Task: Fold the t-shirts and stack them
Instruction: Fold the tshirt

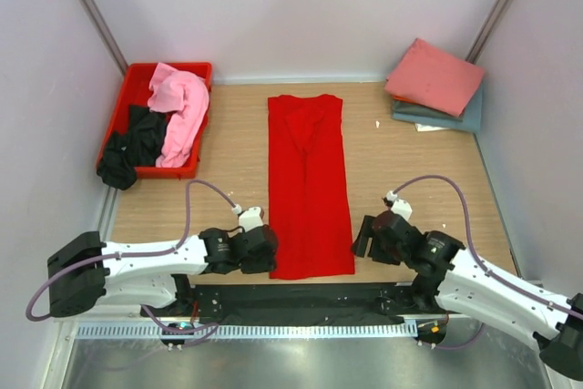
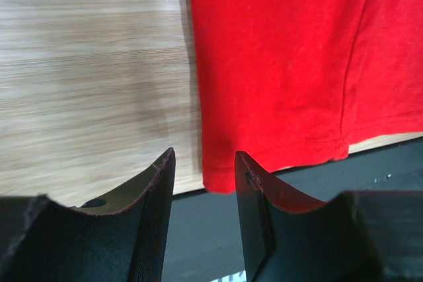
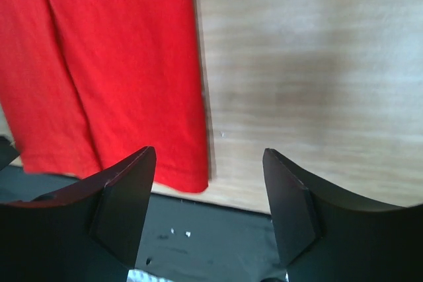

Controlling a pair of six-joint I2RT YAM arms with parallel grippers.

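Observation:
A bright red t-shirt (image 1: 309,184) lies flat as a long narrow strip down the middle of the table, its hem at the near edge. My left gripper (image 1: 267,257) sits at the hem's left corner, jaws open around the red t-shirt's corner (image 2: 218,173) without clamping it. My right gripper (image 1: 362,241) hovers just right of the hem's right corner (image 3: 188,176), jaws open and empty. A salmon pink t-shirt (image 1: 434,76) lies folded on a grey-blue t-shirt (image 1: 437,116) at the back right. A light pink t-shirt (image 1: 178,111) and a black t-shirt (image 1: 132,145) lie crumpled in the crate.
The red plastic crate (image 1: 129,88) stands at the back left, the black cloth spilling over its near wall. A black strip (image 1: 301,302) runs along the table's near edge between the arm bases. Walls close in on both sides.

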